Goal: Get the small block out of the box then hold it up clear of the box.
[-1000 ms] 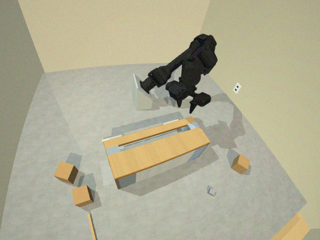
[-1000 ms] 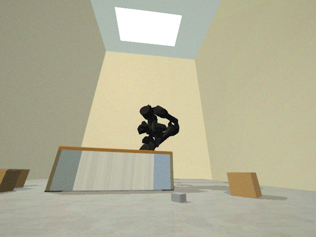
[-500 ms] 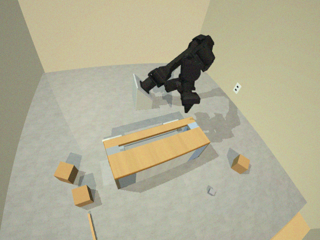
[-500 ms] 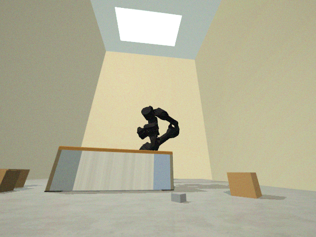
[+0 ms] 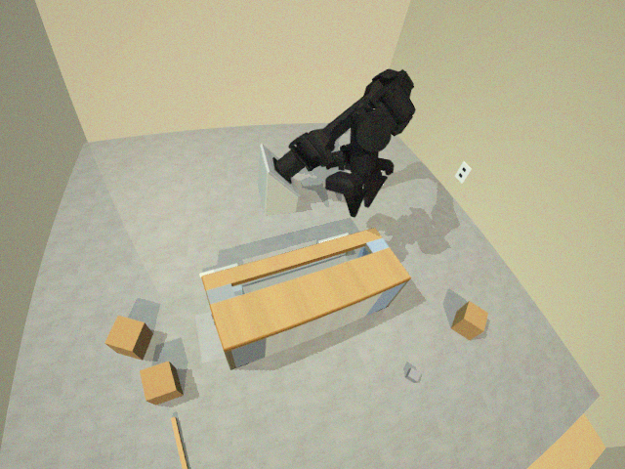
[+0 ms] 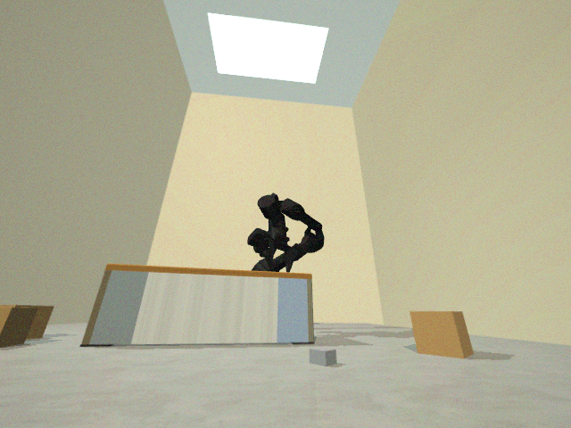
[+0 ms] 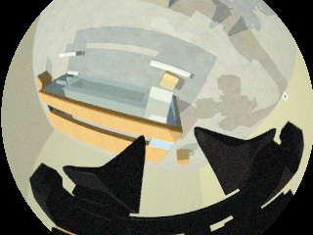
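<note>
The table (image 5: 151, 201) carries everything. The box (image 5: 308, 297) lies lengthwise just ahead of and below the hand, and the slot (image 5: 303, 267) in its wooden top runs along the edge nearest the hand. That slot is probably the way down to the shelf.

The arm (image 5: 373, 121) is folded up behind the box. Its hand (image 5: 362, 201) hangs over the table just short of the box's near corner, high enough to touch nothing. That fits the rule against shoving or tipping the box. The fingers stand a bit more than half open and grip nothing.

One wooden cube (image 5: 469, 319) sits past the box's end on one side of the hand. Two more cubes (image 5: 128, 336) sit well off at the other end. They seem to be clutter to steer around.

A small grey block (image 5: 412, 372) lies on the table beyond the box, on the side away from the hand and apart from the wall. I take it to be clutter, not the task's block. I cannot make out any block on the shelf. To grasp the grey block, the hand would need to go over or around the box.
</note>
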You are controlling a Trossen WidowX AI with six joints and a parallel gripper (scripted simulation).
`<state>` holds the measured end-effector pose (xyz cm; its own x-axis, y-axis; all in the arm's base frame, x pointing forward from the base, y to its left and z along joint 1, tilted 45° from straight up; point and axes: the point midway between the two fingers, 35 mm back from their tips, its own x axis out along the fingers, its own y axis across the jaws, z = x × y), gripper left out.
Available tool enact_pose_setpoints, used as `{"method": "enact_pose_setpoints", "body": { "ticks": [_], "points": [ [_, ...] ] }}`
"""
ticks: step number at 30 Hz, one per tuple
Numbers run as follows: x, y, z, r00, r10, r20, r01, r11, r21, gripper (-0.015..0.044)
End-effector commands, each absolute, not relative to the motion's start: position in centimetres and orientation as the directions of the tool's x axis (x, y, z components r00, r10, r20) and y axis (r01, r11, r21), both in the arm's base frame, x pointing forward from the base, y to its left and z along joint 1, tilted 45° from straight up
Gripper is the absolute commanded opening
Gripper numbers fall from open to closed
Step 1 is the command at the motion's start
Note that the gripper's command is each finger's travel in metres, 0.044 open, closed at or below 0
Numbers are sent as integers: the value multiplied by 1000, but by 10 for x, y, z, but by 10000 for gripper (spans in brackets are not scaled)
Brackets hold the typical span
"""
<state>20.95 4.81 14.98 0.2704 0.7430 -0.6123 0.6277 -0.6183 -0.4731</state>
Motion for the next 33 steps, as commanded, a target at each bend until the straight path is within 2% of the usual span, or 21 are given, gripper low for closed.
{"method": "enact_pose_setpoints", "body": {
  "ticks": [1, 14, 23, 32, 33],
  "points": [
    [205, 48, 149, 314, 738, -597, 265, -672, -691, 285],
    [205, 50, 147, 313, 738, -598, 267, -673, -690, 285],
    [204, 112, 82, 324, 746, -581, 370, -666, -648, 285],
    [204, 113, 81, 325, 747, -579, 372, -664, -648, 285],
    [205, 106, 85, 319, 742, -590, 364, -670, -647, 259]
  ]
}}
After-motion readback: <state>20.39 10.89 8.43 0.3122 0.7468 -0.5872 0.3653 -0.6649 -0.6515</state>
